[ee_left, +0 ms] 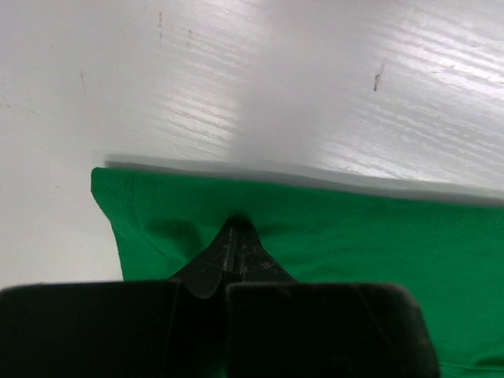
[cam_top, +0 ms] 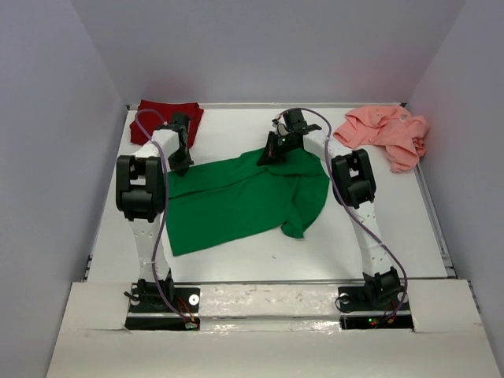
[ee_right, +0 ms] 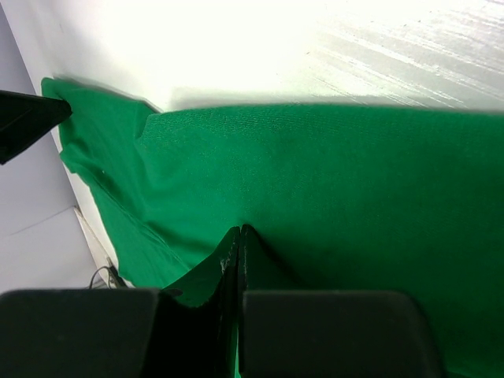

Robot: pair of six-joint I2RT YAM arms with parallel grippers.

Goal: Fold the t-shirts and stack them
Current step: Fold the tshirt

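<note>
The bright green t-shirt (cam_top: pixel 236 201) lies spread in the middle of the table, with one sleeve trailing toward the front right. My left gripper (cam_top: pixel 181 165) is shut on its far left corner, and green cloth (ee_left: pixel 331 244) bunches around the closed tips (ee_left: pixel 235 230). My right gripper (cam_top: pixel 269 154) is shut on the far edge further right, its jaws pressed together in a fold of green cloth (ee_right: pixel 315 181). The held edge hangs slightly above the table. A dark red t-shirt (cam_top: pixel 161 114) sits folded at the back left, and a salmon pink one (cam_top: pixel 386 130) crumpled at the back right.
The white table (cam_top: pixel 236 264) has raised rims at the back and sides, with grey walls beyond. Both arm bases stand at the near edge. The left gripper's dark tip (ee_right: pixel 27 118) shows at the left of the right wrist view.
</note>
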